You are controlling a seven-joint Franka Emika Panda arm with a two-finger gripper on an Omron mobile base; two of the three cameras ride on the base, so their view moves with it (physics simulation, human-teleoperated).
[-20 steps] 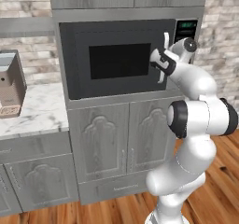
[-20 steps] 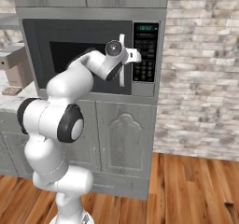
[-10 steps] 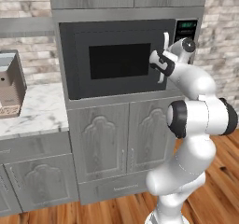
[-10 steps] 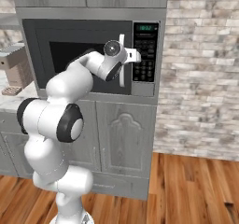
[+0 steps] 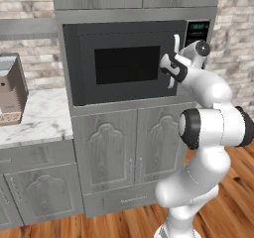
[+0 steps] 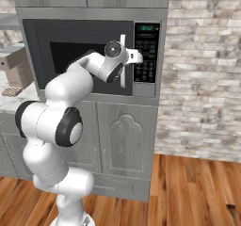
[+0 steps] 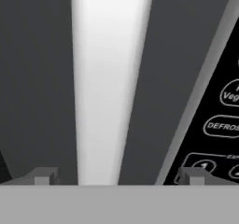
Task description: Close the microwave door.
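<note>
The microwave door (image 5: 124, 66) lies about flush with the front of the microwave (image 6: 145, 90), its dark window facing out. Its white bar handle (image 5: 176, 44) stands upright beside the black keypad (image 6: 146, 62) and green display (image 5: 198, 27). My gripper (image 5: 167, 66) is up against the door at the handle. In the hand view the handle (image 7: 109, 78) fills the middle, and the gripper (image 7: 116, 175) is open, one fingertip on each side of the bar with nothing held. The keypad (image 7: 224, 125) shows at the right.
Grey carved cabinet doors (image 5: 129, 152) sit below the microwave. A marble counter (image 5: 34, 118) runs off to the left, carrying a brown box-like appliance (image 5: 10, 90). A brick wall (image 6: 202, 69) stands to the right above a wooden floor (image 6: 188, 187).
</note>
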